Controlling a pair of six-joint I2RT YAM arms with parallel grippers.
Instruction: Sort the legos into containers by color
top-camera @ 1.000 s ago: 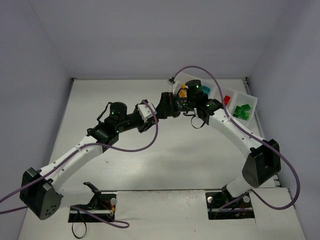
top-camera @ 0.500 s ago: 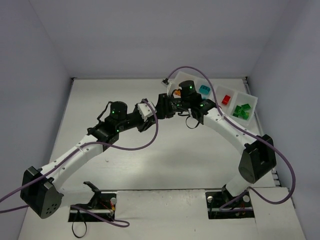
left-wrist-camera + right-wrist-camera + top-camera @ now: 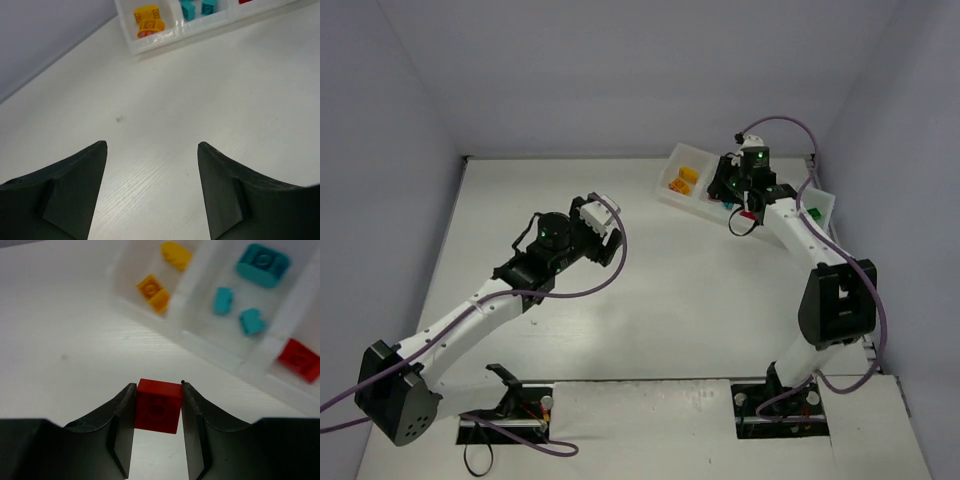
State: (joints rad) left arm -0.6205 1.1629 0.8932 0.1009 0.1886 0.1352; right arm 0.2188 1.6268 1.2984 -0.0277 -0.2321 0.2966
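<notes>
Worktop carries the long white tray at its far right. We see the left claw with its fingers apart above the worktop. Our right claw is clamped on a red brick just short of the tray's near wall. The tray's compartments hold yellow-orange bricks, teal bricks and a second red brick.

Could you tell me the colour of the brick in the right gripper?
Red; the brick shows best from the right wrist.
</notes>
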